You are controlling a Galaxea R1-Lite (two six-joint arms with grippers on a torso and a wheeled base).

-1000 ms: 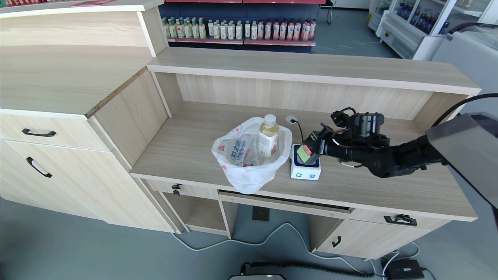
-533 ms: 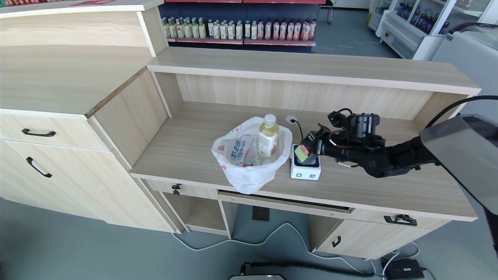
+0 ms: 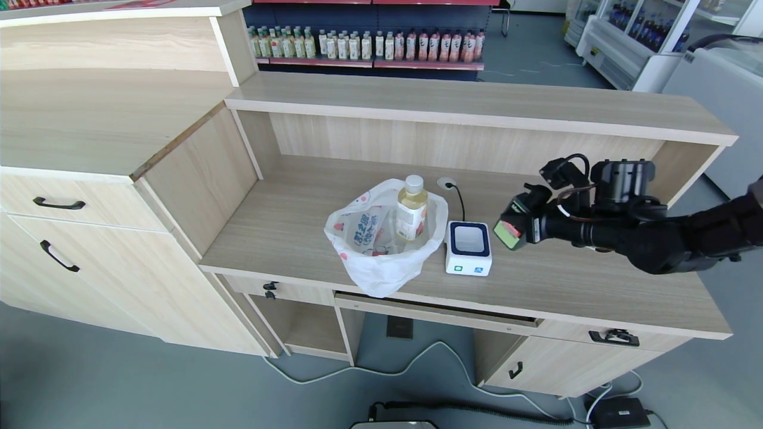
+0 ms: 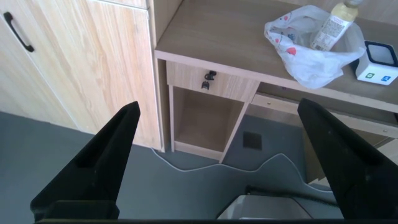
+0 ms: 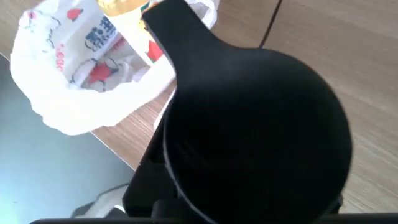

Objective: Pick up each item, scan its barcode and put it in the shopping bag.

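Right end effector (image 3: 516, 221) drew back rightward off the scanner (image 3: 469, 247), clenched on a small green-red pack (image 3: 505, 234) above the desk (image 3: 572, 280); likely light, stiff, pinch flat faces.

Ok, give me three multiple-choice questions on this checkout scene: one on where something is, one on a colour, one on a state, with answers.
1. Where is the bottle? A on the floor; B in the shopping bag; C in a drawer.
2. What colour is the casing of the scanner? A white; B red; C yellow.
3. How is the left gripper? A shut on the bottle; B shut on the bag; C open.
Answers: B, it stands upright inside the bag; A, its sides are white around a dark top; C, its jaws stand wide apart with nothing between them.
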